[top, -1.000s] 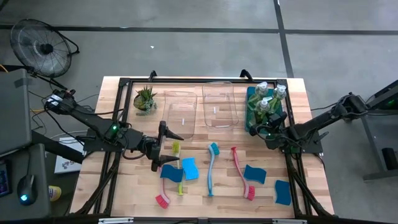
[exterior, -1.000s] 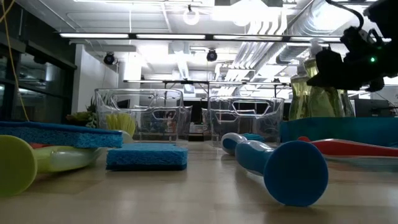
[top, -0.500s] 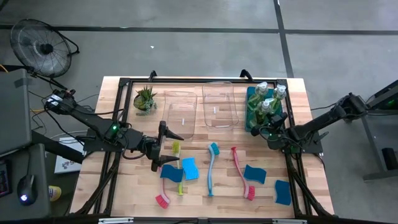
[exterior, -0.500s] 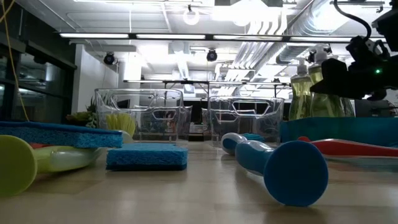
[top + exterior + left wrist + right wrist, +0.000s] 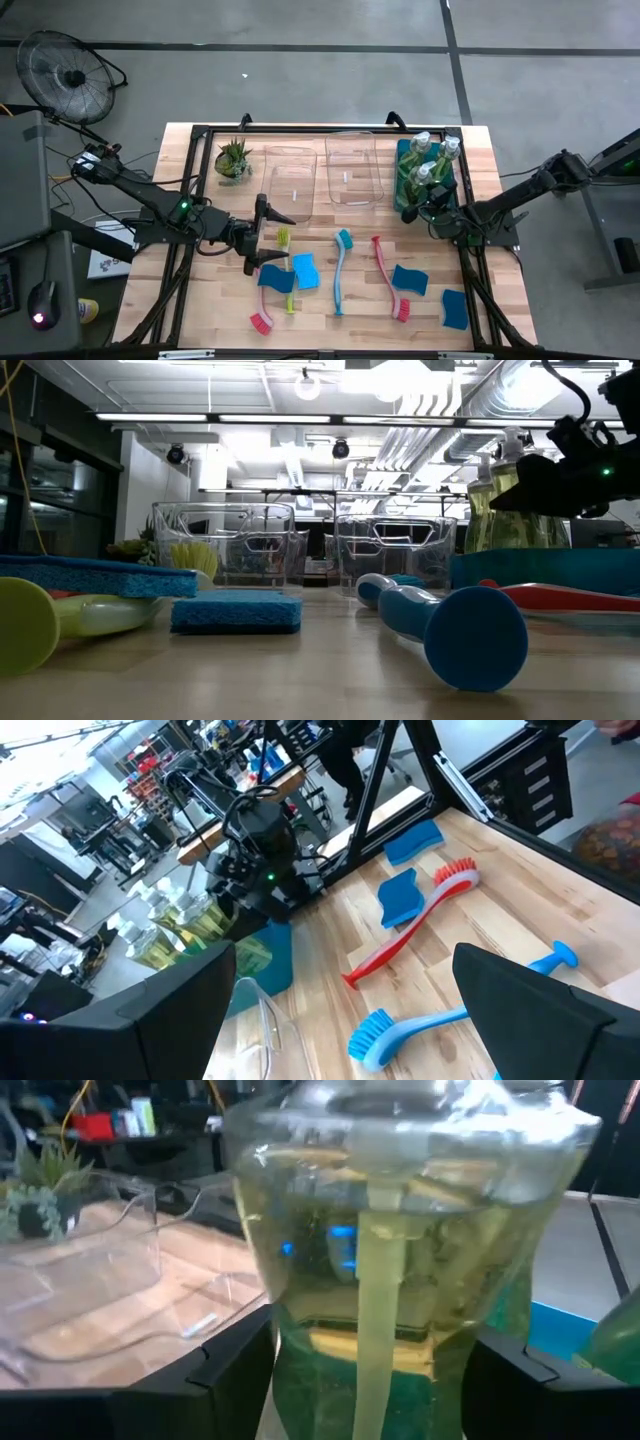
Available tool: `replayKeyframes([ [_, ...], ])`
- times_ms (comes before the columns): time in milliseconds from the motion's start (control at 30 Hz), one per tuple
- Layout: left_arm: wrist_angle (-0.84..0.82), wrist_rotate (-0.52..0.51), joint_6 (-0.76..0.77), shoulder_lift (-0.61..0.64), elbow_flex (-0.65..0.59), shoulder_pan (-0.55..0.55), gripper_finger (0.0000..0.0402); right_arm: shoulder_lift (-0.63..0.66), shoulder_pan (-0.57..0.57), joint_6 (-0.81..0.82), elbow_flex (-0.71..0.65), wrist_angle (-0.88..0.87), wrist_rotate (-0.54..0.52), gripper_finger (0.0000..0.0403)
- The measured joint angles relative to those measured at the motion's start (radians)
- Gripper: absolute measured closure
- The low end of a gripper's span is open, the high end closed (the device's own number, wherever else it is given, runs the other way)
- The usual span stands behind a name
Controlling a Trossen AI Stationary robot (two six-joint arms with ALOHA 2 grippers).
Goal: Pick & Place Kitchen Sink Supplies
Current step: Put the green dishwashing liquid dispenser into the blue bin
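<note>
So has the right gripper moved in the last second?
Yes. The right gripper has crept toward the teal bin, opening around a soap bottle there.

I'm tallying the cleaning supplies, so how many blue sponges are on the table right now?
4. One lies over the brushes at front left, one beside it, one right of the red brush, one at the front right corner.

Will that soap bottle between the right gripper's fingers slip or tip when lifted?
The soap bottle looks smooth, clear and curved, so it may slip. It seems mostly full, probably heavy for its size. Standing among others in the teal bin, it could knock them.
</note>
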State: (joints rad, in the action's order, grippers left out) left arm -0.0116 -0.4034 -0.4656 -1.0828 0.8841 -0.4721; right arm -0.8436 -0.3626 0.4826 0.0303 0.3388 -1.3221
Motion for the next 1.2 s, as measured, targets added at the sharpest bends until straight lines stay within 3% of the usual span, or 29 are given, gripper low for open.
replayKeyframes([
  [233,-0.001,0.000,0.000,0.000,0.000,0.000,0.0035,0.002,0.000,-0.081,-0.001,0.037,0.004,0.0129],
  [467,-0.002,0.004,0.011,0.000,0.000,0.000,0.0035,0.030,0.000,-0.127,-0.001,0.041,-0.051,0.0129],
  [800,-0.006,0.005,0.027,0.000,0.000,0.000,0.0035,0.126,0.000,-0.211,-0.001,0.057,-0.045,0.0128],
  [1200,-0.006,0.005,0.044,0.000,0.000,0.000,0.0035,0.212,0.000,-0.423,0.000,0.168,-0.043,0.0128],
])
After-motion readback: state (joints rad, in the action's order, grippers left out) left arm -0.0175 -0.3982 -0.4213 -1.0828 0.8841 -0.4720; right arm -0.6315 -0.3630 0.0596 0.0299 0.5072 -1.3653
